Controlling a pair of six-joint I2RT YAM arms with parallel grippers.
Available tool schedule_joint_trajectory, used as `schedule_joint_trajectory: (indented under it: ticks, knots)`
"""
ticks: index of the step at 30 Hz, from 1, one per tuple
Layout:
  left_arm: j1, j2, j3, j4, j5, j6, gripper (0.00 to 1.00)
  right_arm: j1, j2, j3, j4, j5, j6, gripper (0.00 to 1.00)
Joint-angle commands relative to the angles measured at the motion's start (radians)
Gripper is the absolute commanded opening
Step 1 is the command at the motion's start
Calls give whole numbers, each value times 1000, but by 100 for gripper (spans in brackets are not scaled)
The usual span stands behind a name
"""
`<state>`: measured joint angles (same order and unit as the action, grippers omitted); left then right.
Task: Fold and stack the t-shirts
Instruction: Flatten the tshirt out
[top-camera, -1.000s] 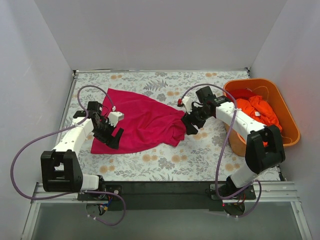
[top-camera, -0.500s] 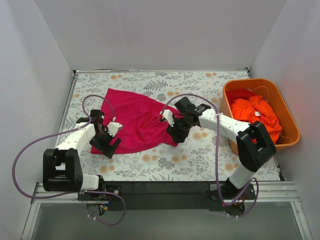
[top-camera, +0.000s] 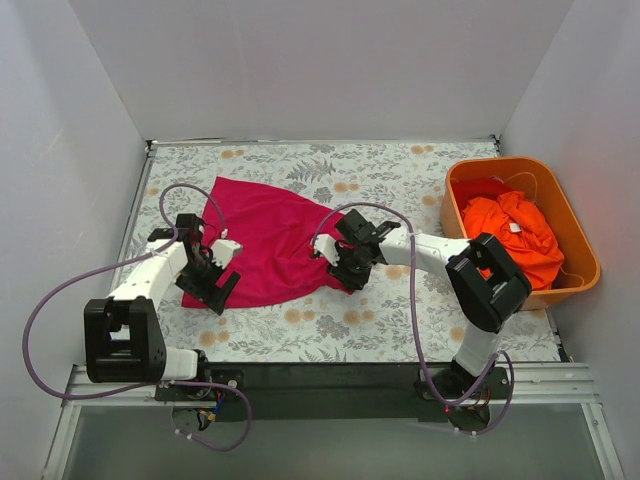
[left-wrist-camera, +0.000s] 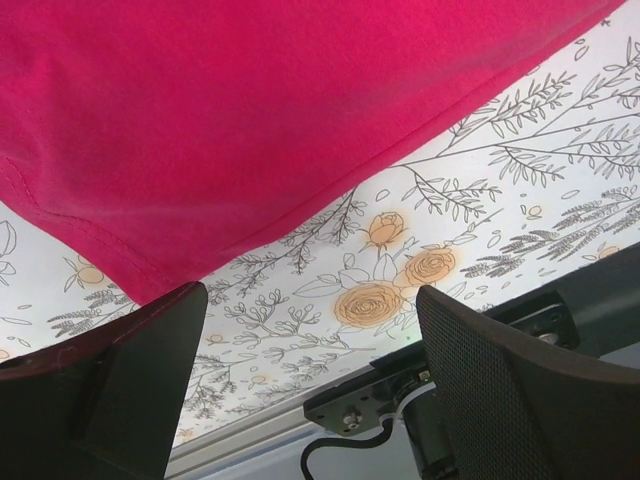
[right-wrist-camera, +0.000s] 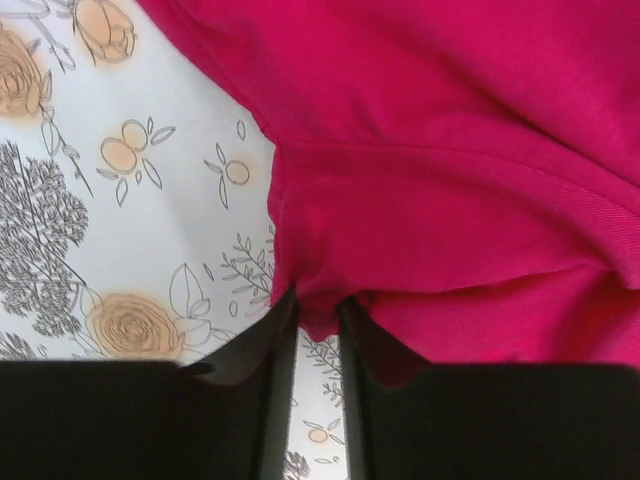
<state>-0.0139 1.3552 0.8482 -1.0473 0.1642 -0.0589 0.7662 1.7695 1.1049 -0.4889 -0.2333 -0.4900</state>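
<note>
Farthest from the orange tub (top-camera: 585, 255), the left gripper (top-camera: 212, 275) hovers over the near-left corner of the magenta t-shirt (top-camera: 270, 240). Its 2 fingers (left-wrist-camera: 110, 400) are spread wide with nothing between them. In the left wrist view only the floral tablecloth (left-wrist-camera: 400, 270) shows in the gap, and the shirt's stitched edge lies just beyond the fingertips, its corner partly hidden by the left-hand one.

The magenta t-shirt lies flat on the tablecloth, well to the left of the tub, as a rough wedge. Its longest edge slants from a far corner on the side away from the tub down to a near corner on the side toward the tub. The neck opening cannot be made out, so which end is the collar cannot be told.

At that near, tub-side corner the right gripper (top-camera: 345, 268) is clenched on the shirt. The right wrist view shows its 2 fingers (right-wrist-camera: 250, 400) nearly together with a small pinch of magenta cloth squeezed between the tips, the fabric puckering away from them.

Inside the tub lies a crumpled heap of orange-red t-shirts (top-camera: 505, 222), with 1 small white label (top-camera: 515, 228) showing on top.
</note>
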Motion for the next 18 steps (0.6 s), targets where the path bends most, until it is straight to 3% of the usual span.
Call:
schedule_joint_trajectory:
  ticks: [1,3,5,8,10,14,15,18]
  knots:
    - [5,1,-15,29,-15,19,86,16,4,-26,30,34,10,25]
    - [6,-4,-31,43,-32,34,86,15,-18,-36,21,52,-2,9]
    - [5,-8,-61,79,-63,53,84,7,-57,-34,3,61,-16,1]
    - [5,2,-122,168,-152,83,82,-30,-90,4,-34,61,-62,1]
    - [5,25,-136,206,-181,100,75,-74,-93,64,-66,58,-81,1]
    - [5,61,-88,221,-183,119,47,-143,-96,160,-164,38,-142,1]
    - [5,67,-68,202,-167,132,24,-148,-99,182,-184,40,-157,1]
    - [8,91,52,126,-118,148,1,-157,-113,259,-285,43,-223,1]
